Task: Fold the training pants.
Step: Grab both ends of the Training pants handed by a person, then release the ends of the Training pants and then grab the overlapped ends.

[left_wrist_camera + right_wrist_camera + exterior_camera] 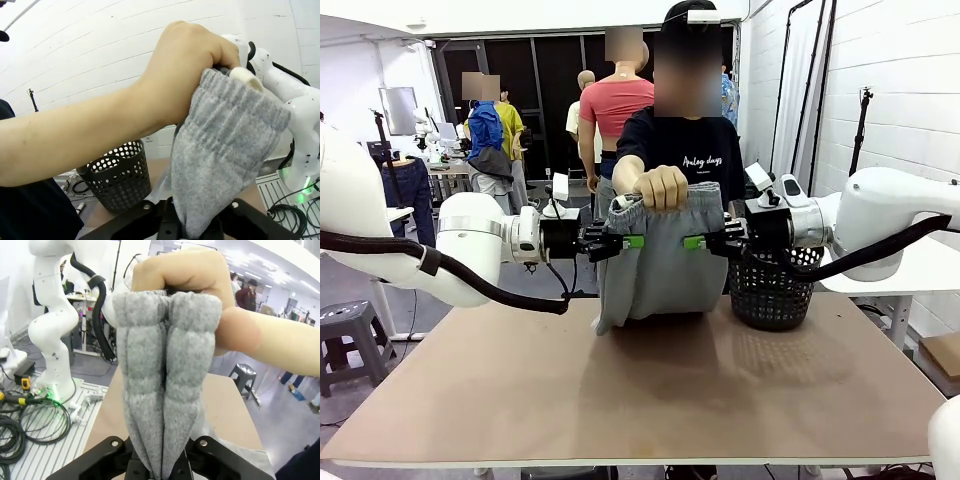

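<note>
The light grey training pants (660, 255) hang above the far middle of the table, their lower part resting on it. A person's hand (663, 187) grips the gathered waistband from above. My left gripper (632, 241) is shut on the pants' left edge just below the waistband; my right gripper (694, 242) is shut on the right edge at the same height. In the left wrist view the grey fabric (222, 155) runs down between the black fingers, under the person's fist (185, 70). The right wrist view shows the bunched fabric (165, 380) pinched between the fingers.
A black mesh basket (775, 285) stands on the table at the far right, close behind my right gripper. The wooden table (640, 390) has free room in front of the pants. The person stands at the far edge.
</note>
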Motion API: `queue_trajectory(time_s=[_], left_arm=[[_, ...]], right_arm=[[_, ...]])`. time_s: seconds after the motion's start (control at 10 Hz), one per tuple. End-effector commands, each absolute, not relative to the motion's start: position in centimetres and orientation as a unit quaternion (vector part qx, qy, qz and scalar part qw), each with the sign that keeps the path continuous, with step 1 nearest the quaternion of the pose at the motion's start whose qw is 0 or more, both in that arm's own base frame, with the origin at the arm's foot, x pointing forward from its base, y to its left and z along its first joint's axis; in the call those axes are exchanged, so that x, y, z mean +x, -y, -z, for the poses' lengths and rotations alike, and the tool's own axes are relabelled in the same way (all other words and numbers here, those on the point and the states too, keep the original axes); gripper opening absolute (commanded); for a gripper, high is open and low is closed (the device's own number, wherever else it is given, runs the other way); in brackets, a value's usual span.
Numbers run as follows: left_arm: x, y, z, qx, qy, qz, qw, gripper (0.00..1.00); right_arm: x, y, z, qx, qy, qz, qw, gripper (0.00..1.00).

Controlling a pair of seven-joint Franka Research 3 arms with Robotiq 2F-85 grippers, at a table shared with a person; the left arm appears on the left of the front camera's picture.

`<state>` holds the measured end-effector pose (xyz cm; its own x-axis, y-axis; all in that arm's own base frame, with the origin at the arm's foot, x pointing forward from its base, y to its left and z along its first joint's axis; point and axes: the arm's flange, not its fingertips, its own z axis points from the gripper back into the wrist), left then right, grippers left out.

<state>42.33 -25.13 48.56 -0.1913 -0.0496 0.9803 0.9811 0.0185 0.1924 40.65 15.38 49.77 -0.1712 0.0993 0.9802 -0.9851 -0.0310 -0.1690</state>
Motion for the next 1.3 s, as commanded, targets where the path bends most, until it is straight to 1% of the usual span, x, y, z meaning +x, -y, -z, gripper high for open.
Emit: queue_trajectory(time_s=[0.0, 0.1, 0.2, 0.3, 0.4, 0.5, 1.2], left_arm=[[42.8, 25.0, -48.7, -0.441, 0.547, 0.536, 0.468, 0.0], [42.9, 24.6, -48.8, -0.445, 0.551, 0.535, 0.461, 0.0], [42.9, 24.4, -49.1, -0.446, 0.558, 0.528, 0.458, 0.0], [43.0, 24.1, -49.3, -0.448, 0.569, 0.53, 0.441, 0.0], [42.8, 23.6, -49.6, -0.439, 0.573, 0.536, 0.437, 0.0], [42.7, 24.4, -48.8, -0.437, 0.547, 0.542, 0.464, 0.0], [42.7, 24.4, -48.8, -0.437, 0.547, 0.542, 0.464, 0.0]], right_arm=[[41.1, -16.2, -50.1, 0.47, 0.503, -0.559, 0.462, 0.0], [41.3, -16.6, -49.9, 0.475, 0.497, -0.559, 0.464, 0.0], [41.3, -17.1, -49.7, 0.458, 0.486, -0.568, 0.481, 0.0], [41.4, -17.7, -49.3, 0.402, 0.484, -0.578, 0.519, 0.0], [40.9, -16.1, -49.2, 0.46, 0.501, -0.564, 0.468, 0.0], [40.9, -16.1, -49.2, 0.46, 0.501, -0.564, 0.468, 0.0], [40.9, -16.1, -49.2, 0.46, 0.501, -0.564, 0.468, 0.0]])
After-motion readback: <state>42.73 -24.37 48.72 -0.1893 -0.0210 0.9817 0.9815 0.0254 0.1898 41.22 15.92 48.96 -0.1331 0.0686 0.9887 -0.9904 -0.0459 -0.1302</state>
